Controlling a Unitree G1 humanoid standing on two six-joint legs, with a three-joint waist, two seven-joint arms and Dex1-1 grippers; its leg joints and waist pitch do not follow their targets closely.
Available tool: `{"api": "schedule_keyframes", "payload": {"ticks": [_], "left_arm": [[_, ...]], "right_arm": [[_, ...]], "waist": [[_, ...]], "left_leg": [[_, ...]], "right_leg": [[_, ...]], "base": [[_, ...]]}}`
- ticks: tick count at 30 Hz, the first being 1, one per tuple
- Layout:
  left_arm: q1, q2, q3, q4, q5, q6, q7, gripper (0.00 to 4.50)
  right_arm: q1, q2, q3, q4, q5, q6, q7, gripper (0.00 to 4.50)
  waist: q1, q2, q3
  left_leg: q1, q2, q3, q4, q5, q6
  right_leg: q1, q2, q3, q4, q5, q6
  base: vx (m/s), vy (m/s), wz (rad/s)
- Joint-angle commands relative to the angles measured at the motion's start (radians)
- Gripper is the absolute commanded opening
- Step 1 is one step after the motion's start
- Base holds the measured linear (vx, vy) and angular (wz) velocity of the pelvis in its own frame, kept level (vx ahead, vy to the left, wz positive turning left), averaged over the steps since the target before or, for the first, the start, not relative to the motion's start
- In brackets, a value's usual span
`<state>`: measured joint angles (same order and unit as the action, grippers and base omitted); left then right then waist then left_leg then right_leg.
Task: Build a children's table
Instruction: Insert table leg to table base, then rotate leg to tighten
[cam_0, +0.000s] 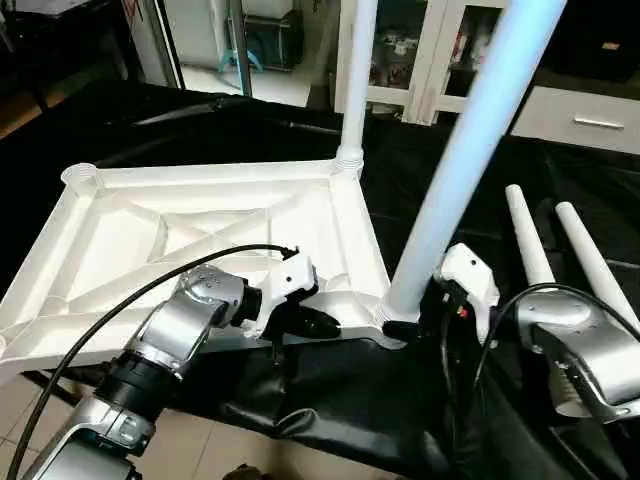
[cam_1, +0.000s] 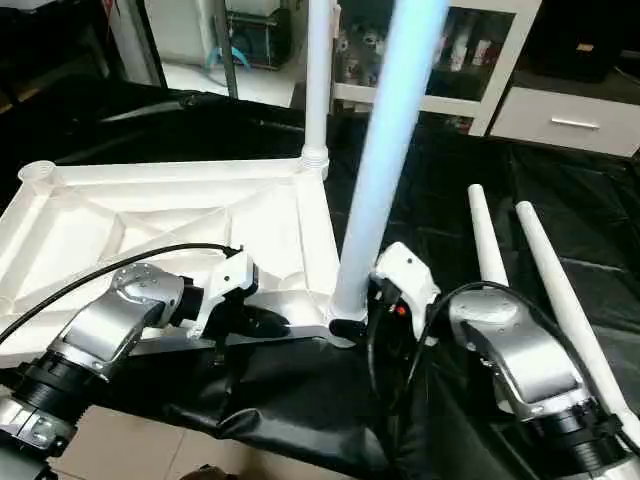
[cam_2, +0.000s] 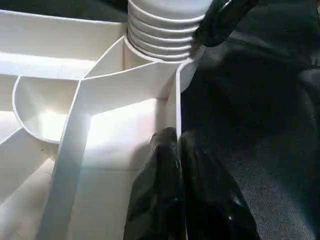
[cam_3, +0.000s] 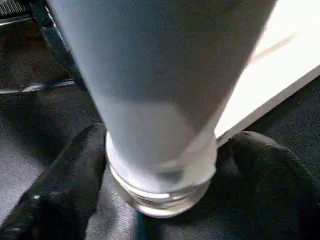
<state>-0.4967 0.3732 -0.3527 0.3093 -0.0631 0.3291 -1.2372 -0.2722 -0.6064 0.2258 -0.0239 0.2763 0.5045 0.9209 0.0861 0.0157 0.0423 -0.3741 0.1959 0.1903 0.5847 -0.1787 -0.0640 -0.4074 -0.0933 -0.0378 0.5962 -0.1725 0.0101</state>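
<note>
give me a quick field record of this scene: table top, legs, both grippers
table top: white plastic rectangular table top, ribbed underside up, on black-covered work table
legs fitted: far white tube leg upright in far right corner socket; near white tube leg at near right corner socket, leaning
legs loose: two white tapered legs lying on the cover to the right
left gripper: shut on the top's near rim
right gripper: fingers either side of the near leg's base

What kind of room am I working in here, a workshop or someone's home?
Likely an indoor lab or demo room furnished like a home: a glass-fronted white cabinet and a white drawer unit stand behind the work table, whose top is draped in black cloth.
</note>
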Motion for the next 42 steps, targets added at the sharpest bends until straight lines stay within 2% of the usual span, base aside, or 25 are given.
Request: {"api": "schedule_keyframes", "payload": {"ticks": [1,6,13,17,20,21,22,23,24,25,26,30,35,36,37,40,41,42], "left_arm": [[-0.016,-0.007,-0.005,-0.047,-0.031,-0.022,-0.021,0.0],[-0.016,-0.008,-0.003,-0.045,-0.03,-0.023,-0.021,0.0],[-0.014,-0.009,-0.007,-0.041,-0.03,-0.022,-0.021,0.0],[-0.013,-0.029,-0.001,-0.022,-0.027,-0.013,0.01,0.0],[-0.032,-0.083,0.015,0.04,-0.004,-0.014,0.111,0.0],[-0.032,-0.083,0.015,0.04,-0.004,-0.014,0.111,0.0],[-0.053,-0.127,0.025,0.091,0.016,-0.016,0.19,0.0],[-0.06,-0.141,0.027,0.108,0.022,-0.019,0.214,0.0],[-0.061,-0.143,0.027,0.11,0.023,-0.019,0.216,0.0],[-0.083,-0.18,0.035,0.154,0.04,-0.024,0.287,0.0],[-0.1,-0.202,0.038,0.182,0.049,-0.029,0.329,0.0],[-0.137,-0.254,0.05,0.249,0.071,-0.035,0.431,0.0],[-0.203,-0.325,0.059,0.36,0.123,-0.053,0.577,0.0],[-0.208,-0.331,0.06,0.371,0.125,-0.056,0.582,0.0],[-0.21,-0.334,0.061,0.372,0.124,-0.058,0.578,0.0],[-0.208,-0.328,0.06,0.366,0.122,-0.063,0.563,0.0],[-0.201,-0.316,0.057,0.356,0.119,-0.065,0.541,0.0],[-0.193,-0.304,0.054,0.346,0.117,-0.068,0.522,0.0]], "right_arm": [[-0.018,0.005,-0.004,0.025,-0.019,-0.011,-0.014,3.68],[-0.023,0.01,-0.005,0.035,-0.017,-0.017,-0.012,3.34],[0.0,0.017,-0.006,0.037,-0.019,-0.024,-0.003,2.84],[0.0,0.088,-0.035,0.094,-0.031,-0.028,-0.108,2.75],[-0.021,0.197,-0.07,0.184,-0.051,-0.027,-0.27,2.74],[-0.021,0.197,-0.07,0.184,-0.051,-0.027,-0.27,2.74],[-0.041,0.272,-0.086,0.243,-0.067,-0.037,-0.38,2.74],[-0.05,0.295,-0.091,0.264,-0.075,-0.042,-0.417,2.74],[-0.051,0.297,-0.091,0.266,-0.076,-0.043,-0.419,2.74],[-0.08,0.347,-0.092,0.33,-0.1,-0.065,-0.501,2.74],[-0.102,0.378,-0.093,0.377,-0.122,-0.083,-0.553,2.74],[-0.158,0.449,-0.113,0.488,-0.15,-0.116,-0.683,2.73],[-0.262,0.565,-0.149,0.681,-0.187,-0.188,-0.882,2.73],[-0.276,0.577,-0.153,0.707,-0.189,-0.202,-0.895,2.73],[-0.288,0.591,-0.161,0.725,-0.177,-0.218,-0.884,2.73],[-0.301,0.605,-0.166,0.741,-0.159,-0.257,-0.834,2.73],[-0.3,0.602,-0.167,0.729,-0.145,-0.285,-0.783,2.73],[-0.296,0.591,-0.173,0.713,-0.133,-0.291,-0.754,2.73]], "waist": [[-0.004,-0.007,-0.06],[-0.004,-0.008,-0.062],[-0.005,-0.005,-0.063],[-0.011,-0.006,-0.062],[-0.024,-0.004,-0.06],[-0.029,-0.004,-0.058],[-0.032,-0.008,-0.058],[-0.036,-0.004,-0.054],[-0.041,-0.006,-0.055],[-0.042,-0.003,-0.057],[-0.044,-0.004,-0.054],[-0.049,-0.004,-0.056],[-0.053,0.0,-0.057],[-0.053,-0.001,-0.059],[-0.052,-0.004,-0.058],[-0.051,-0.002,-0.06],[-0.051,-0.009,-0.059],[-0.049,-0.005,-0.059]], "left_leg": [[0.018,0.029,-0.008,-0.067,-0.225,0.025],[0.016,0.027,-0.008,-0.065,-0.206,0.029],[0.017,0.027,-0.007,-0.063,-0.2,0.034],[0.014,0.024,-0.007,-0.063,-0.206,0.029],[0.014,0.022,-0.007,-0.065,-0.24,0.011],[0.015,0.021,-0.01,-0.067,-0.264,-0.003],[0.015,0.021,-0.011,-0.07,-0.282,-0.012],[0.016,0.02,-0.01,-0.071,-0.301,-0.014],[0.018,0.019,-0.013,-0.071,-0.327,-0.025],[0.02,0.019,-0.014,-0.072,-0.332,-0.031],[0.021,0.019,-0.015,-0.073,-0.342,-0.035],[0.019,0.017,-0.016,-0.073,-0.34,-0.034],[0.022,0.014,-0.016,-0.072,-0.353,-0.036],[0.02,0.014,-0.019,-0.073,-0.349,-0.037],[0.019,0.015,-0.018,-0.074,-0.347,-0.031],[0.015,0.016,-0.018,-0.074,-0.333,-0.017],[0.014,0.016,-0.016,-0.074,-0.332,-0.011],[0.014,0.016,-0.017,-0.074,-0.326,-0.005]], "right_leg": [[0.045,-0.038,0.028,-0.061,-0.179,-0.218],[0.047,-0.035,0.028,-0.057,-0.139,-0.223],[0.047,-0.035,0.027,-0.056,-0.129,-0.229],[0.046,-0.035,0.026,-0.057,-0.139,-0.232],[0.042,-0.034,0.026,-0.063,-0.192,-0.223],[0.042,-0.035,0.024,-0.067,-0.232,-0.215],[0.044,-0.035,0.024,-0.07,-0.261,-0.203],[0.037,-0.035,0.025,-0.072,-0.286,-0.199],[0.039,-0.036,0.022,-0.078,-0.337,-0.183],[0.036,-0.037,0.023,-0.079,-0.349,-0.173],[0.034,-0.035,0.022,-0.083,-0.36,-0.169],[0.036,-0.035,0.023,-0.084,-0.348,-0.162],[0.028,-0.037,0.023,-0.088,-0.36,-0.163],[0.034,-0.036,0.022,-0.085,-0.345,-0.162],[0.034,-0.034,0.022,-0.084,-0.319,-0.164],[0.039,-0.036,0.022,-0.079,-0.277,-0.174],[0.04,-0.035,0.022,-0.08,-0.274,-0.175],[0.041,-0.037,0.022,-0.079,-0.276,-0.178]], "base": [[0.0,0.0,0.0],[0.0,0.0,0.0],[0.0,0.0,0.0],[0.0,0.0,0.0],[0.0,0.0,0.0],[0.0,0.0,0.0],[0.0,0.0,0.0],[0.0,0.0,0.0],[0.0,0.0,0.0],[0.0,0.0,0.0],[0.0,0.0,0.0],[0.0,0.0,0.0],[0.0,0.0,0.0],[0.0,0.0,0.0],[0.0,0.0,0.0],[0.0,0.0,0.0],[0.0,0.0,0.0],[0.0,0.0,0.0]]}}
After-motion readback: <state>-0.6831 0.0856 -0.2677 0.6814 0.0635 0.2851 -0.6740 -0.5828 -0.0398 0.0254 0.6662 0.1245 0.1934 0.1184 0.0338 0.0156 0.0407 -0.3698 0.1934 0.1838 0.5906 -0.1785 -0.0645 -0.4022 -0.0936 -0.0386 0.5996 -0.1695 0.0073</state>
